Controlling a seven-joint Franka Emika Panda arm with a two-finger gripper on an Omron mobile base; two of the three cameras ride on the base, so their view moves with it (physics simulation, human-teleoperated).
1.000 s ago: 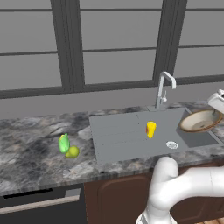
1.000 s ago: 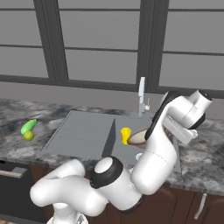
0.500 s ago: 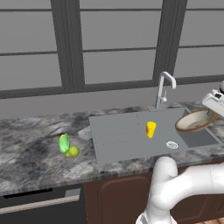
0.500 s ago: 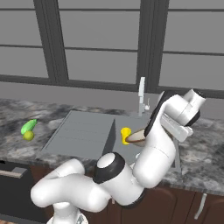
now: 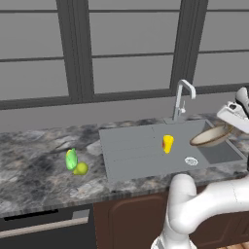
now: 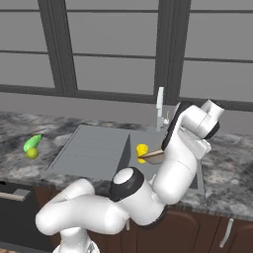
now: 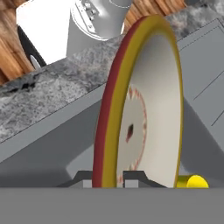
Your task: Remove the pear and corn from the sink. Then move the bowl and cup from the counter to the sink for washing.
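Observation:
My gripper [image 5: 227,126] is shut on the rim of the tan bowl [image 5: 210,137], which hangs tilted above the right part of the grey sink [image 5: 131,151]. The hand view has the bowl [image 7: 144,105] on edge, its rim clamped between my fingertips [image 7: 135,177]. Inside the sink stands the yellow cup [image 5: 167,144], left of the bowl; it also appears as the cup [image 6: 142,150] beside the bowl [image 6: 154,156]. The green corn [image 5: 71,159] and the pear [image 5: 80,168] lie together on the counter left of the sink.
A chrome faucet [image 5: 181,97] stands behind the sink, close to the held bowl. The round drain [image 5: 191,161] is below and left of the bowl. Marble counter [image 5: 39,165] runs to the left, with dark window frames behind.
The gripper has carried the bowl a little to the left, further over the sink. Cup, corn and pear have stayed put.

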